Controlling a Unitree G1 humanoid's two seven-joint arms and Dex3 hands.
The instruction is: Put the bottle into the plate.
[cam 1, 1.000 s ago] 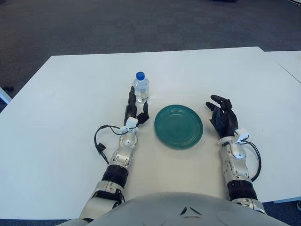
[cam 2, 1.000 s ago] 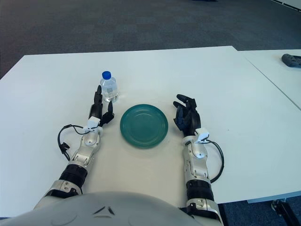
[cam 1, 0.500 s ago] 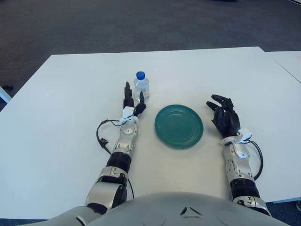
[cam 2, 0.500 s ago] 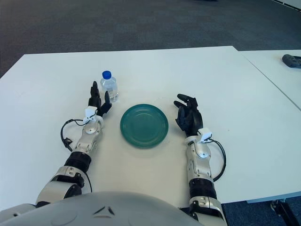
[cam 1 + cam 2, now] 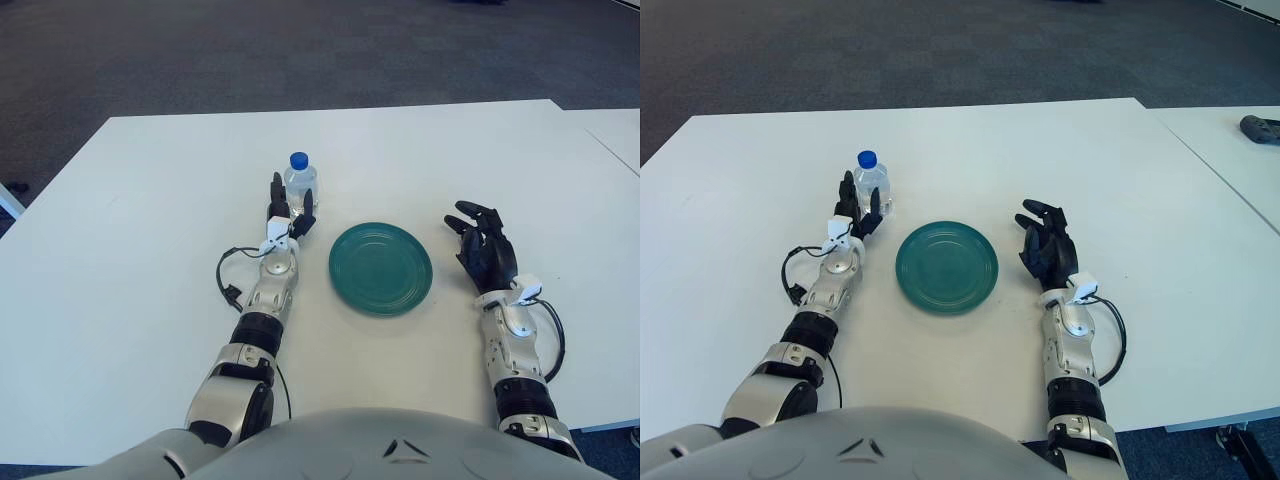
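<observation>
1. Bottle (image 5: 301,186), clear with blue cap, stands upright on white tabletop (image 5: 130,230), beyond and left of green plate (image 5: 380,268), apart from it.
2. Left hand (image 5: 283,215) against bottle's near side, fingers spread around it, not clamped.
3. Right hand (image 5: 487,249) right of plate, fingers loosely apart, holding nothing.
</observation>
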